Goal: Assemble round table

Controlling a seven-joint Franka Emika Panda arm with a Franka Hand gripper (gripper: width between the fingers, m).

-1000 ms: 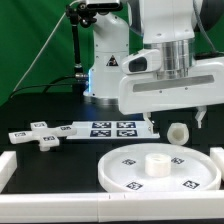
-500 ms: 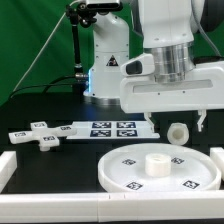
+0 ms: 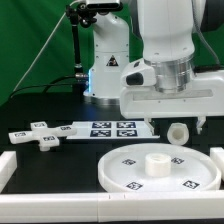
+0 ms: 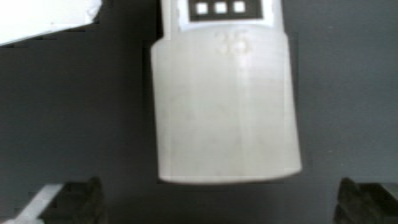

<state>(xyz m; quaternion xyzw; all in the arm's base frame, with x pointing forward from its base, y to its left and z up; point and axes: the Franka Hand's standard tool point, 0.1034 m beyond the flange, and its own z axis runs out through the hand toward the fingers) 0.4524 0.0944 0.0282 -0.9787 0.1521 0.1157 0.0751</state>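
Cylinder leg [image 3: 178, 132] lies on the dark tabletop [image 3: 55, 165]. The gripper [image 3: 177, 121] hovers over the leg, fingers spread wide, gripping nothing. The round disc [image 3: 160, 168] is near the leg.

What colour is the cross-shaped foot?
The cross-shaped foot is white with black-and-white tags; the exterior view shows it best.

Disc [image 3: 116, 172] flat, leg [image 3: 178, 132] near, cross foot [image 3: 38, 134] apart

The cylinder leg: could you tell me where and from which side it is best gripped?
Probably across its curved flanks near mid-length, coming straight down from above: the cylinder leg lies on its side, and the open gripper spreads wider than it.
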